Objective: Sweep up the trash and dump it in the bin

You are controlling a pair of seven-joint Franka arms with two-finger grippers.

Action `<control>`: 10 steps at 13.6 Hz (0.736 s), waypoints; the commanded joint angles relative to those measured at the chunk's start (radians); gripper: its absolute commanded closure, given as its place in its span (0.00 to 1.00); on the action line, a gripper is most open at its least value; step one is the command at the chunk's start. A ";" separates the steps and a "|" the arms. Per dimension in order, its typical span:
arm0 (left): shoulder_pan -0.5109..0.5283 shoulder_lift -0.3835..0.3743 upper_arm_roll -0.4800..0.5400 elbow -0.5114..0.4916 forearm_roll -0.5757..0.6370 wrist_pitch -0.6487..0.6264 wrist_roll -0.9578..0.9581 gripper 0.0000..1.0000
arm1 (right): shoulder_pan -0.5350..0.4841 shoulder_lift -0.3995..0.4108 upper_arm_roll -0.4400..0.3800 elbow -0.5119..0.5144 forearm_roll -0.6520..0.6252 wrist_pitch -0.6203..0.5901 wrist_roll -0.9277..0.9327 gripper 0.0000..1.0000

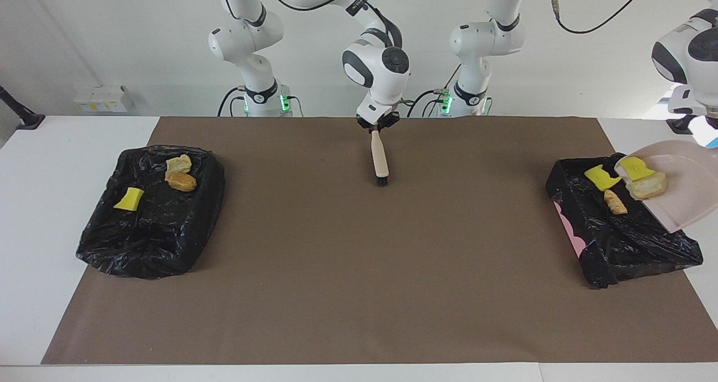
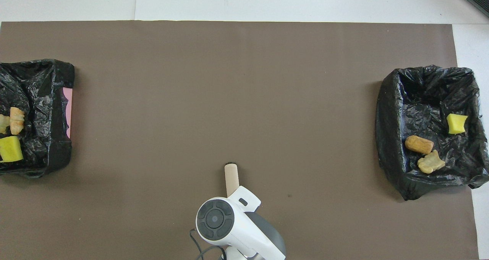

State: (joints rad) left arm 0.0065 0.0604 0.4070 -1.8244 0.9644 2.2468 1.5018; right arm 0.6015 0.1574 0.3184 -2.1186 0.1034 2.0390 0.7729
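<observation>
The left claw, out of view past the counter's edge, tips the dustpan (image 1: 681, 188) over a black-lined bin (image 1: 589, 247) so trash (image 1: 615, 202) slides in. The right claw (image 1: 377, 125) pinches the brush (image 1: 380, 163) nearly level in front of it, parked.

Left gripper out of frame; dustpan (image 1: 687, 188) cut by frame edge. Right gripper (image 1: 377, 125) fingertips unresolved; hidden under own wrist overhead.
</observation>
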 commanded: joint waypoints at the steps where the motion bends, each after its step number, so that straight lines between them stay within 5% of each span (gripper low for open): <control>1: -0.023 -0.043 -0.013 0.011 0.068 -0.021 -0.006 1.00 | -0.002 -0.007 0.001 0.063 -0.010 -0.098 0.029 0.00; 6: -0.023 -0.111 -0.129 0.014 0.031 -0.217 -0.017 1.00 | -0.095 -0.087 0.002 0.161 -0.007 -0.226 0.011 0.00; 10: -0.025 -0.119 -0.154 0.008 -0.201 -0.297 -0.063 1.00 | -0.173 -0.131 -0.007 0.245 -0.004 -0.302 -0.075 0.00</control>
State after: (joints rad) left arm -0.0094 -0.0445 0.2605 -1.8097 0.8508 1.9980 1.4783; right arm 0.4725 0.0409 0.3075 -1.9163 0.0988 1.7833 0.7518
